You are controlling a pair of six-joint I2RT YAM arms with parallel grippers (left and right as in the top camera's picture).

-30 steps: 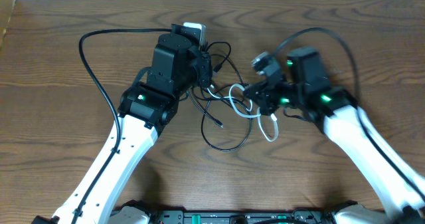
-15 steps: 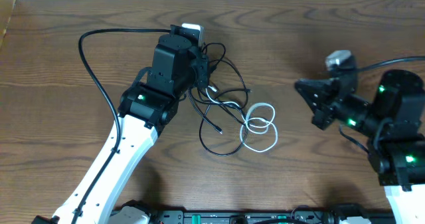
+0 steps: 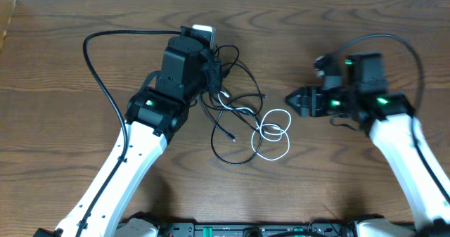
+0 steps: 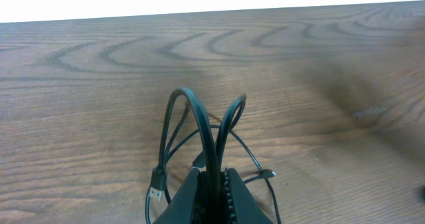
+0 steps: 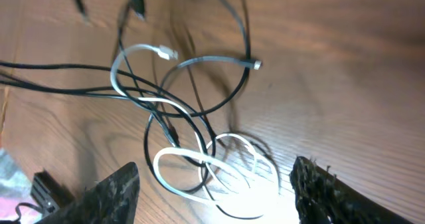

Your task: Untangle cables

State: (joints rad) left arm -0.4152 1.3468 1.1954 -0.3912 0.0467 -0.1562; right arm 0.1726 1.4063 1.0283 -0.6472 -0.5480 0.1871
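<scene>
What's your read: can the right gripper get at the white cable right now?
Probably yes. The right gripper is open and faces the white cable, with only bare table between them. Note that black cables cross the white loops, so a grab may catch those too.

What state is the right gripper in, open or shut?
Open. In the right wrist view the right gripper has its fingers spread wide apart, gripping nothing; the white cable lies on the table below them.
</scene>
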